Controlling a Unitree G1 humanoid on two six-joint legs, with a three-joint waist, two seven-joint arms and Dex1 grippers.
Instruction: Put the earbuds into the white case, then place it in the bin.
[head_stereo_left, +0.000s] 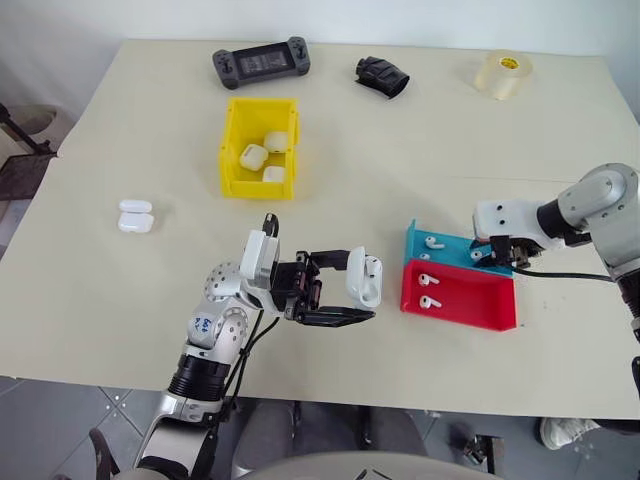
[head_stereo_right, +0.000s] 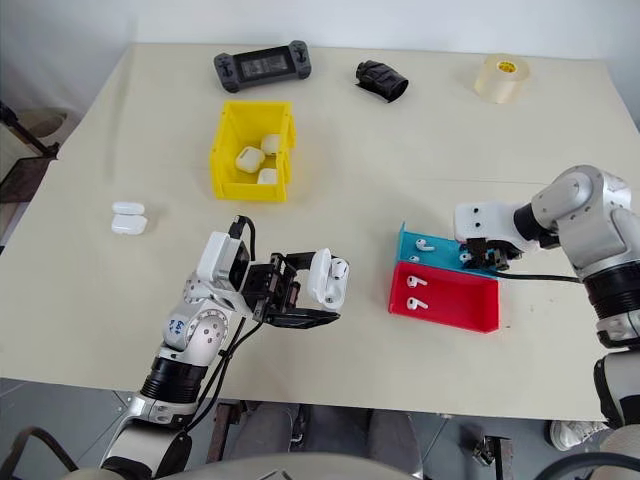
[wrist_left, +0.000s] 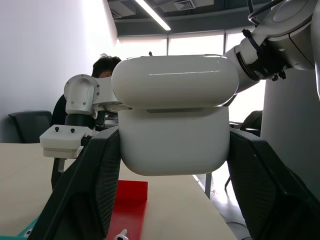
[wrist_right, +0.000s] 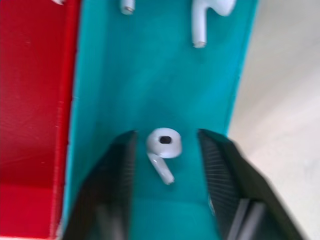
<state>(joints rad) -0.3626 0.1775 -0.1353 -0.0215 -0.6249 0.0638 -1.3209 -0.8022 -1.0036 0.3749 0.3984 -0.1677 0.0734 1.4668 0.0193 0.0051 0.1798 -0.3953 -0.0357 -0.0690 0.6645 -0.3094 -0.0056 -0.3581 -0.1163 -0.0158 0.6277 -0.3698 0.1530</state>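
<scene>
The right hand (wrist_right: 165, 150) is down inside the teal tray (wrist_right: 110, 80), its two black fingers (wrist_right: 117, 165) standing apart on either side of one earbud (wrist_right: 162, 150) that lies flat on the tray floor, stem trailing toward the wrist; neither finger seems to touch it yet. The left hand (head_stereo_left: 335, 295) is clamped on the white case (head_stereo_left: 364, 280), holding it above the surface at about 9 o'clock from the trays, lid hinged up with one white earbud apparently already seated. To do this pick well, the fingers should meet on the round head of the bud rather than the thin stem — a squeeze on the stem would likely flip so light and glossy a thing out of the grip — and the lift should go straight up. The tray's raised wall runs just beside one finger, and the red tray (head_stereo_left: 460, 295) touches the teal one along the other side, so sideways drift is poorly tolerated. Two more earbuds lie further along the teal tray and two in the red. Between the trays and the case the surface (head_stereo_left: 150, 290) is bare, a clear lane. The bin (head_stereo_left: 258, 147), at about 11 o'clock from the case, already carries several white cases; a spare case (head_stereo_left: 136, 216) sits well apart at 9 o'clock.
</scene>
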